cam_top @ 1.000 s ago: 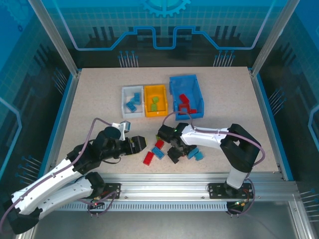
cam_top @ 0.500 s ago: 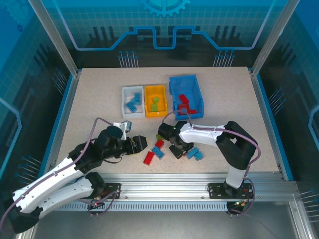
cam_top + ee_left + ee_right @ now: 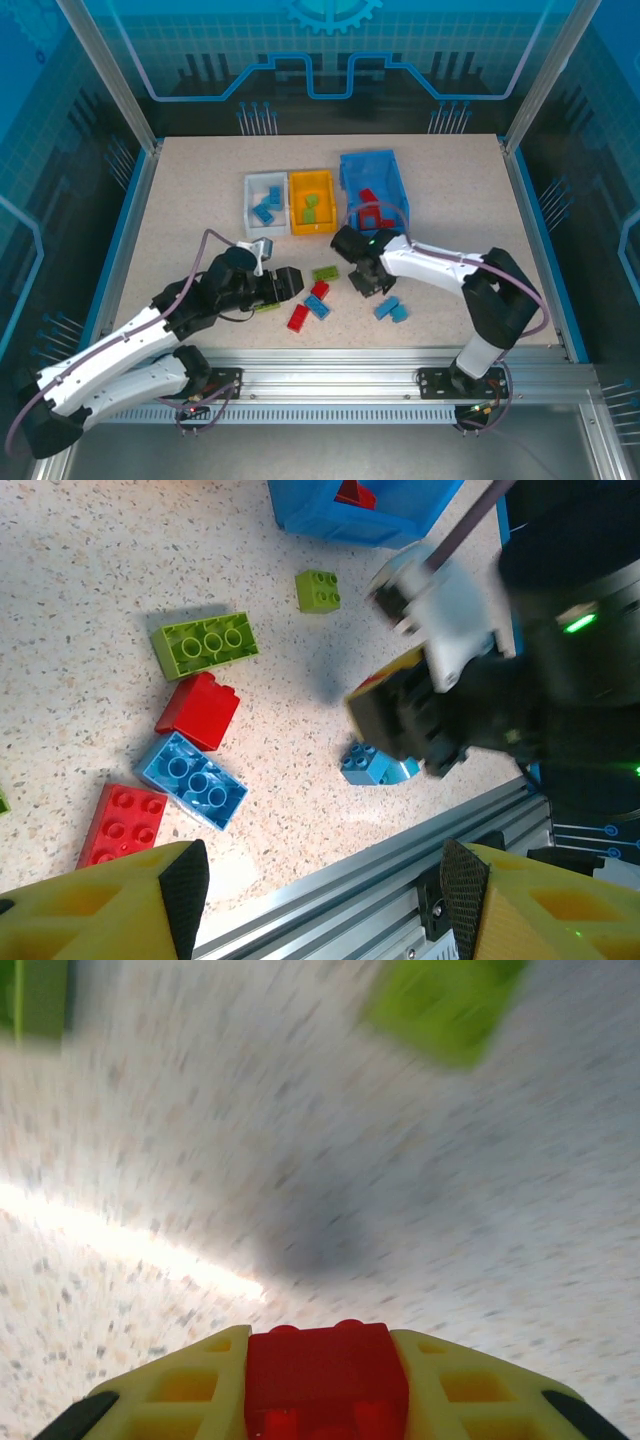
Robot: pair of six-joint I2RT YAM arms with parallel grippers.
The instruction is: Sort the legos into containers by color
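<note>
Right gripper (image 3: 325, 1380): gripped a red brick (image 3: 327, 1372)
Blue bin (image 3: 368, 157): lay just beyond it, toward the table's far edge
Left gripper (image 3: 325, 872): fingers wide, empty, farther off

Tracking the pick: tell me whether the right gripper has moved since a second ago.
Yes. The right gripper, shut on a red brick, has moved away from the near rail toward the blue bin.

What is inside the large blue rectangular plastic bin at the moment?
Several red studded bricks lie in the blue bin, too bunched to count. The right arm overlaps its near left corner, so that bit of floor is hidden.
</note>
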